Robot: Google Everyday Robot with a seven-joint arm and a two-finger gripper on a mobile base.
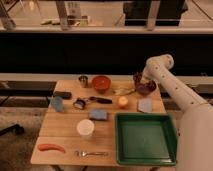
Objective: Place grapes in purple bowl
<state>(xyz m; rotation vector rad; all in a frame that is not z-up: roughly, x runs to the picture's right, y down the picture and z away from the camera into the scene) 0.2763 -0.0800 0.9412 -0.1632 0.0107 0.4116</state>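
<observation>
One gripper point(138, 78) at purple bowl point(147, 89)

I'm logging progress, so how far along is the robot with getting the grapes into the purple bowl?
Done: the reach. The claw is at the left rim of the purple bowl, at the far right of the table. In hand: the drop itself, though I cannot tell whether the grapes are held or already in the bowl. Left: letting go, if needed, and backing off.
</observation>
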